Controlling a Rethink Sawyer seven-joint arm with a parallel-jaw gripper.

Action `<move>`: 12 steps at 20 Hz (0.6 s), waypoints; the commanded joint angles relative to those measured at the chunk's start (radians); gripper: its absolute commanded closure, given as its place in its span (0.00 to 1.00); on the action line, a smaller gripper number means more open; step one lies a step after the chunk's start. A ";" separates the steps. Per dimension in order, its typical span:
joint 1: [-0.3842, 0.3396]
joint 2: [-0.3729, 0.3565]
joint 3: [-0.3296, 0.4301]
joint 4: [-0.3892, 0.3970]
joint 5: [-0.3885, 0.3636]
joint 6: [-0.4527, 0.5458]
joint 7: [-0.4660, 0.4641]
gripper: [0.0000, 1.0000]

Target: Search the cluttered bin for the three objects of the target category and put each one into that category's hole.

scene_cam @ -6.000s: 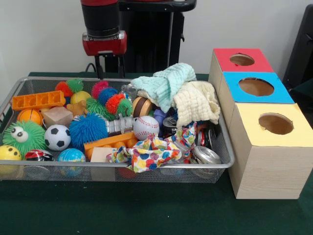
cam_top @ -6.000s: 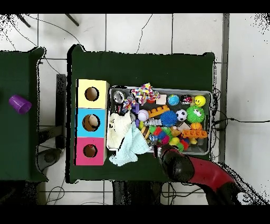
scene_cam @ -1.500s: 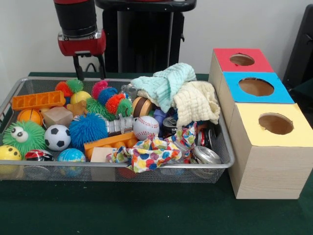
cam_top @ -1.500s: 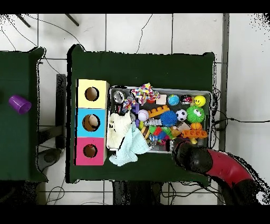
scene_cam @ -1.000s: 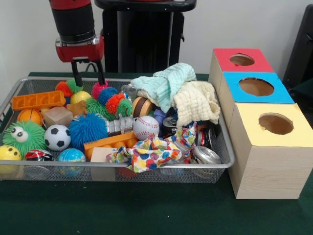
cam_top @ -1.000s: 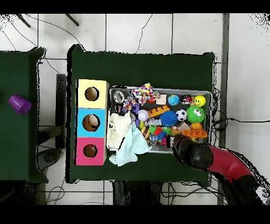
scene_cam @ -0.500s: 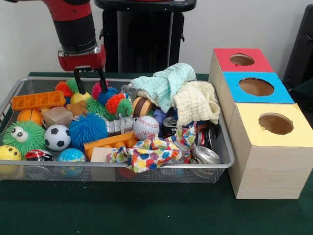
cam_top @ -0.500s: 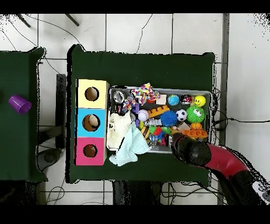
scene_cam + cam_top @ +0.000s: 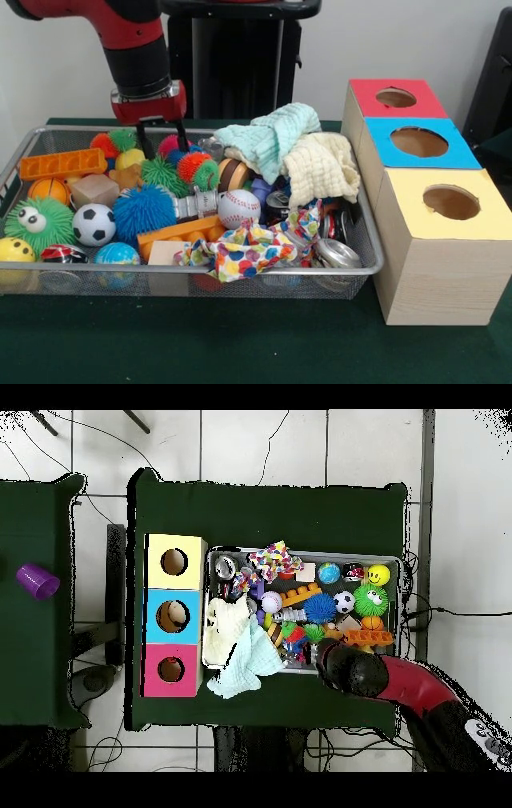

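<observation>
Hovering gripper, jaws parted, over spiky balls in bin

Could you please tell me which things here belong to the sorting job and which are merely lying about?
Belong to the job:
- wire bin with its clutter
- sorting boxes with holes
- gripper, jaws open
- spiky balls under it, possibly the target category

Just lying about:
- purple cup
- side table that the cup stands on

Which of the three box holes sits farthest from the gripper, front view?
The hole in the yellow-topped box: it is nearest the camera, while the gripper hangs over the bin's far-left side.
</observation>
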 commanded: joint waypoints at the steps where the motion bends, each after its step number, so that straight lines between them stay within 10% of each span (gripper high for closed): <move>1: 0.019 0.032 0.034 -0.090 -0.058 -0.020 0.006 0.00; 12: -0.029 0.033 0.080 -0.060 -0.031 0.008 -0.023 0.00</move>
